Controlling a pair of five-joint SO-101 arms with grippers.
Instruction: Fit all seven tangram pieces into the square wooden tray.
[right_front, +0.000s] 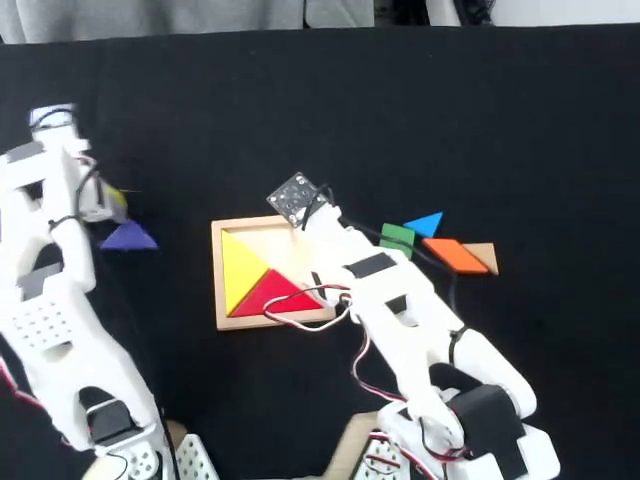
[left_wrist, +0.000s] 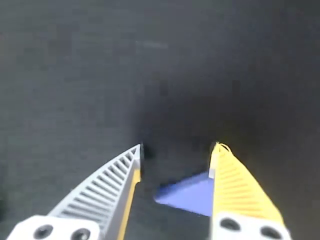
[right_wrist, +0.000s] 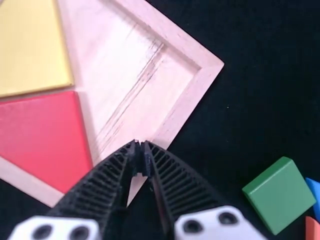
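The square wooden tray (right_front: 225, 318) lies mid-table and holds a yellow triangle (right_front: 243, 268) and a red triangle (right_front: 278, 295); the rest of its floor is bare. My right gripper (right_wrist: 140, 148) is shut and empty, hovering near the middle of the tray's (right_wrist: 197, 75) right rim. A dark blue triangle (right_front: 128, 237) lies on the cloth left of the tray. My left gripper (left_wrist: 178, 150) stands open just above it, and the blue triangle (left_wrist: 187, 195) shows between the fingers, close to the yellow one.
Right of the tray lie a green square (right_front: 397, 238), a small blue triangle (right_front: 425, 223), an orange parallelogram (right_front: 455, 254) and a tan triangle (right_front: 485, 257). The green square (right_wrist: 280, 192) is close to my right gripper. Black cloth covers the table.
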